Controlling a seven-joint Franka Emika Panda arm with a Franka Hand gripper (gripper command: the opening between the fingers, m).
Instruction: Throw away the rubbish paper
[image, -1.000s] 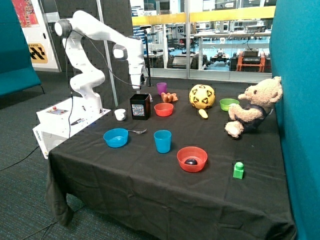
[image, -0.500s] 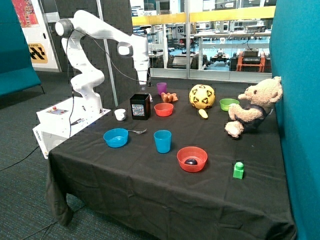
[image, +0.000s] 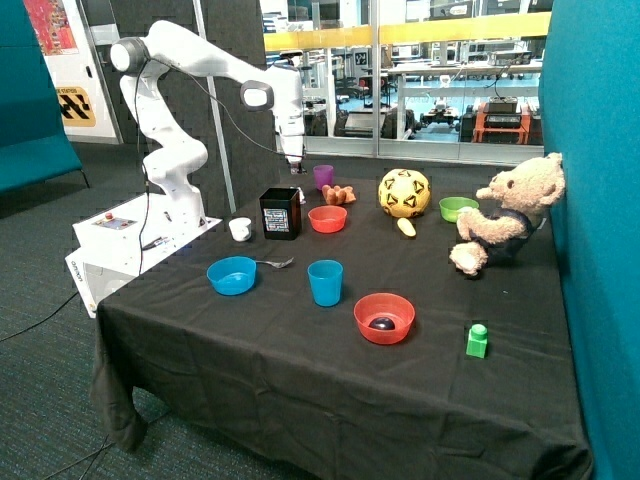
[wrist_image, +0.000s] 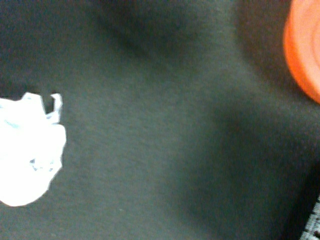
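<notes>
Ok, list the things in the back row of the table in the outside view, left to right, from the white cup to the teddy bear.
White cup → black box → purple cup → red bowl → orange toy → yellow ball → green bowl → teddy bear. The gripper hangs above the cloth between the black box and the purple cup.

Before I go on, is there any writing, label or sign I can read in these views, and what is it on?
Nothing here reads as legible text.
Black box: white label with print, too small to read.
Yellow and black sign on the wall behind the robot: hazard stripes, wording unreadable.
Red poster above it: print unreadable.
Robot base: dark marking on its front edge, unreadable.
Wrist view: only the rubbish paper, the dark cloth and an orange rim; no text.
</notes>
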